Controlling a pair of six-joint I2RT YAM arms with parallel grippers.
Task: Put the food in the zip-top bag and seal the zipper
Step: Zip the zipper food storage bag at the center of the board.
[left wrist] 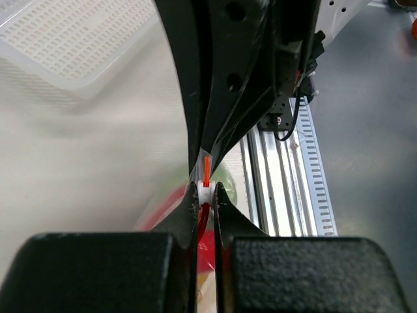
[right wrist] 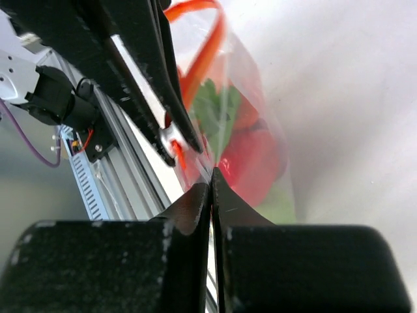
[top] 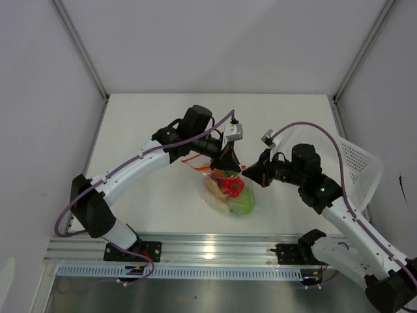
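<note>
If the two grips pull against each other, the zip-top bag (top: 228, 195) could slip free or lift and spill the food (top: 231, 189) — from above, that looks like the chief risk. The bag lies mid-desk, toward the near edge of the desk (top: 150, 124), with both arms meeting over its top. The left gripper (top: 228, 162) reaches in from the left with its elbow raised. The right gripper (top: 249, 173) comes in from the right, low and nearly level. A white basket (top: 358, 166) stands at the right edge.

From the left wrist, the left gripper (left wrist: 206, 195) is clamped on the zipper (left wrist: 206, 168), its fingers pointing toward the right gripper. Should the strip slide out of that narrow pinch, the seal would be left part open, I judge.

From the right wrist, the right gripper (right wrist: 212, 179) is closed tight, seemingly on clear film at the bag's edge below the zipper (right wrist: 203, 59) — whether it truly has the film is hard to tell. A weak hold there would let the bag drag along. The red pepper (right wrist: 254, 163) and green fruit (right wrist: 214, 111) lie inside.
</note>
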